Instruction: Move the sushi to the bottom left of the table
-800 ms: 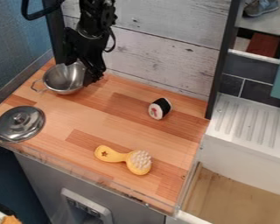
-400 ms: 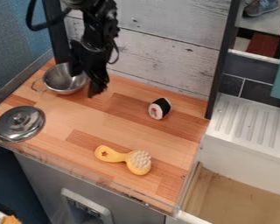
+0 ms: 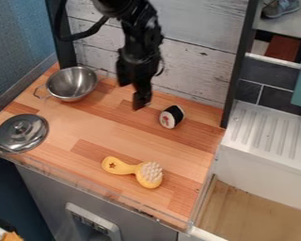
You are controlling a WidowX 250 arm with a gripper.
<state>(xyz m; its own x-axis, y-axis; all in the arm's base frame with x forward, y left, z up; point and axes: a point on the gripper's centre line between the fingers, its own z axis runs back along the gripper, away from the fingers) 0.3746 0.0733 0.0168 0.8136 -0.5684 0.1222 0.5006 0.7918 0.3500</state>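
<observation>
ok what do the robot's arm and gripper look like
The arm is black, with chunky, jointed segments and a thick black cable looping out beside it. A thinner dark cable curves near the gripper, which is also black.

- Sushi (image 3: 172, 116): smooth and matt; cloth or plastic, cannot tell.
- Pot (image 3: 71, 84), left of the sushi: smooth, glossy metal.
- Lid (image 3: 21, 133), farther left of the sushi: polished metal, with bright reflections.
- Brush (image 3: 129, 170), in front of the sushi: smooth plastic handle, rough bristled head.
- Table (image 3: 84, 129), under the sushi: smooth wood strips, soft sheen.
- Boards (image 3: 194, 63), behind the sushi: matt, rough, weathered wood look.
- Drainer (image 3: 266, 134), right of the sushi: smooth, ridged, plastic-looking.
- Claw (image 3: 133, 92), beside the sushi: dark, mostly matt.
</observation>
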